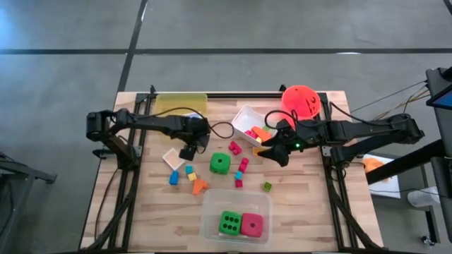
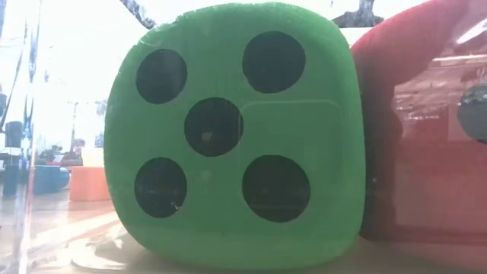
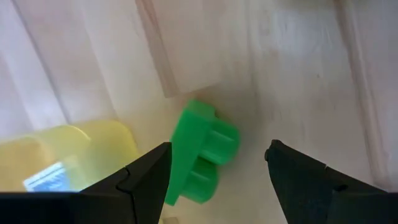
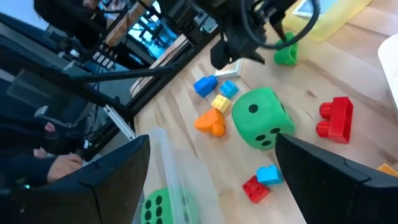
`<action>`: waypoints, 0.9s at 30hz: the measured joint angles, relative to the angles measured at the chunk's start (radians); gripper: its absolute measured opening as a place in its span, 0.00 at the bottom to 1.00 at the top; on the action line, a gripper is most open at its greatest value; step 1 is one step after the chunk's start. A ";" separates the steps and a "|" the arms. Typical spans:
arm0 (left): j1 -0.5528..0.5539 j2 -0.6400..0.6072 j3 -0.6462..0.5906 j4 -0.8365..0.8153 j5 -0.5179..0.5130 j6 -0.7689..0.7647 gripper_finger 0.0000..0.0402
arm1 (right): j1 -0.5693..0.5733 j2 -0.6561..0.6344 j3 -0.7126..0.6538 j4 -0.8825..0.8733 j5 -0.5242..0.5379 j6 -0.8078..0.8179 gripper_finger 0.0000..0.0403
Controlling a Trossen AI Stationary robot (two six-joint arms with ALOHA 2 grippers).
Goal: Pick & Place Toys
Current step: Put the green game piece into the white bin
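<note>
Near the yellow tub [image 3: 62, 155], left fingers [image 3: 149, 180] apart over green block [image 3: 202, 152], right fingers [image 4: 118, 174] wide above bare wood.

I see a pale wood-slat table [image 1: 296, 212]. On it: yellow tub [image 1: 181, 104], white tub [image 1: 248, 121], clear tub [image 1: 236, 215], green die [image 1: 219, 163], scattered blocks [image 1: 240, 169].

One camera hangs overhead, looking straight down on the worktop [image 1: 296, 212]. A low one sits pressed against a green dice [image 2: 228, 137]. The left wrist camera looks down closely; the right one shares the loose green dice [image 4: 261, 118] with overhead.
</note>
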 joint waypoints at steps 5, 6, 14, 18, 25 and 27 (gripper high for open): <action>0.000 0.007 -0.026 0.046 -0.039 -0.002 0.63 | 0.006 0.000 0.000 0.002 0.015 0.019 0.84; 0.000 0.007 -0.028 0.059 -0.058 -0.001 0.63 | 0.009 0.000 0.000 0.002 0.020 0.023 0.84; 0.000 0.006 -0.031 0.080 -0.046 0.080 0.63 | 0.018 0.000 0.000 0.009 0.034 0.040 0.84; 0.000 0.006 -0.049 0.098 -0.042 0.134 0.63 | 0.020 0.000 0.000 0.010 0.035 0.044 0.84; 0.000 0.006 -0.062 0.111 -0.024 0.130 0.63 | 0.026 0.000 0.000 0.010 0.042 0.051 0.84; -0.001 0.013 -0.062 0.116 -0.018 0.130 0.63 | 0.026 0.000 0.000 0.010 0.042 0.054 0.84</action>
